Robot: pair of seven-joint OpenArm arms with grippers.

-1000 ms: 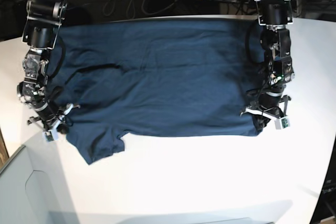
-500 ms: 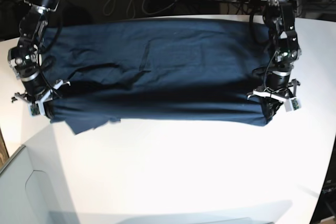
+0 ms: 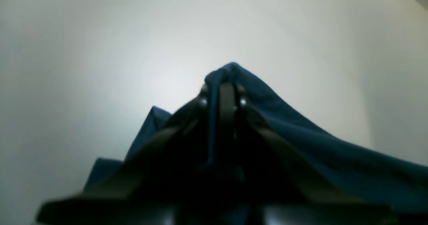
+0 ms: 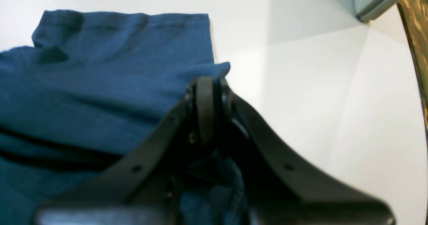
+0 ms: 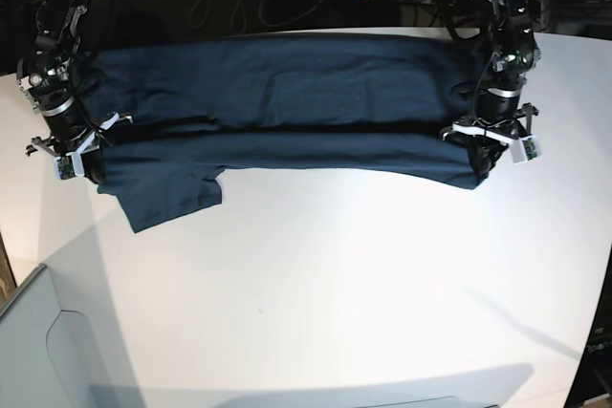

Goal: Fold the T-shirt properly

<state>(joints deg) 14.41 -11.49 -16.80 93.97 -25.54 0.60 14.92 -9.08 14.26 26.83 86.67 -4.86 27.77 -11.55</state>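
Dark navy shirt [image 5: 287, 112] lies across the white table [image 5: 335, 293], lengthwise fold; left gripper [image 5: 486, 143] pinches one end, right gripper [image 5: 78, 155] pinches the other, cloth between closed jaws.

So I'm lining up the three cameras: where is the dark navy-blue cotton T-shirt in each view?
Base: the dark navy-blue cotton T-shirt spans the far half of the white table.
Left wrist: lower centre and right, pinched in the left gripper.
Right wrist: left half, pinched in the right gripper.
Shared landmark: the white table.
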